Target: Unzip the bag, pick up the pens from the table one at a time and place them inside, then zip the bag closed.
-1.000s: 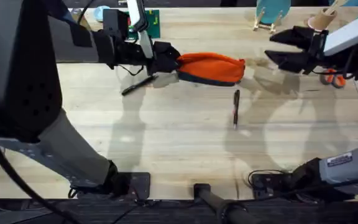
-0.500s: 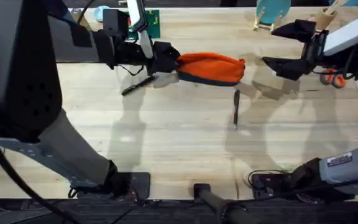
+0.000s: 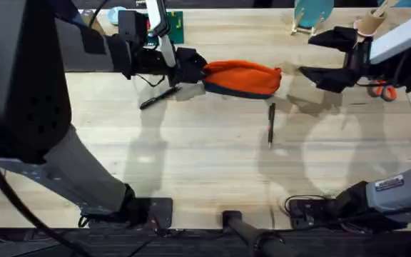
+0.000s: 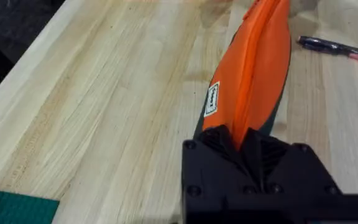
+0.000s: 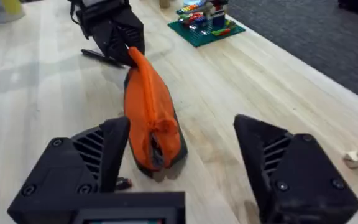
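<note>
The orange bag [image 3: 242, 77] lies at the back middle of the table [image 3: 205, 164], zipped as far as I can see. My left gripper [image 3: 195, 71] is shut on the bag's left end, and the left wrist view shows the bag [image 4: 257, 68] clamped in it. My right gripper [image 3: 307, 57] hovers open just right of the bag's other end. In the right wrist view the bag [image 5: 148, 112] lies ahead of the spread fingers [image 5: 104, 155]. One black pen [image 3: 271, 124] lies in front of the bag. A second pen [image 3: 159, 97] lies under the left arm.
A green brick plate [image 3: 173, 25] sits behind the left gripper. Orange-handled scissors [image 3: 384, 89] and a cup [image 3: 368, 21] are at the back right under the right arm. A teal object on a stand [image 3: 311, 14] is at the rear edge.
The right gripper's fingers have spread wider while staying beside the bag's right end. The left gripper, bag and pens have not moved.
</note>
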Robot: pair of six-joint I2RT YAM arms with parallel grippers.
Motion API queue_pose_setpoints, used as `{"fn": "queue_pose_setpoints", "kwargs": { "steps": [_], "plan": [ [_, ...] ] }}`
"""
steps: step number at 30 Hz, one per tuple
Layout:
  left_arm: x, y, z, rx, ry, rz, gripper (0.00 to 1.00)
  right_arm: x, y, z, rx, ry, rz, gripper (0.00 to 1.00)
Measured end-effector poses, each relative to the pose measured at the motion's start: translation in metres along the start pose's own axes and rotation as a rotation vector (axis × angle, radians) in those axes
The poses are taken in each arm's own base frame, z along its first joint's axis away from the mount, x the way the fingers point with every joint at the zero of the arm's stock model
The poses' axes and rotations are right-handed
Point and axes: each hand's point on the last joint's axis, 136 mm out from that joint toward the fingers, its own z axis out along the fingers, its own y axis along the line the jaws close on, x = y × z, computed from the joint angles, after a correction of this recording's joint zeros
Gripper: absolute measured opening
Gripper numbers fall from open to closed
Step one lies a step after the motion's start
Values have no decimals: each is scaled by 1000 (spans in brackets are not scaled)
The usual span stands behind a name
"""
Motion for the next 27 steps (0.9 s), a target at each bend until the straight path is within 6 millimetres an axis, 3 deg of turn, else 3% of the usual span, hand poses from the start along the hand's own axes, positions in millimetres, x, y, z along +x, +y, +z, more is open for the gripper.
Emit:
{"fn": "queue_pose_setpoints", "kwargs": {
  "steps": [10, 17, 21, 27],
  "plan": [
    [0, 0, 0, 0, 0, 0, 43, -13, -10, 37, -17, 196, 285, 995],
    [0, 0, 0, 0, 0, 0, 43, -44, -42, 50, 197, 370, 496, 995],
    [0, 0, 0, 0, 0, 0, 43, -41, -57, 50, 382, 453, 673, 996],
    [0, 0, 0, 0, 0, 0, 43, -28, -48, 57, 488, 509, 888, 996]
  ]
}}
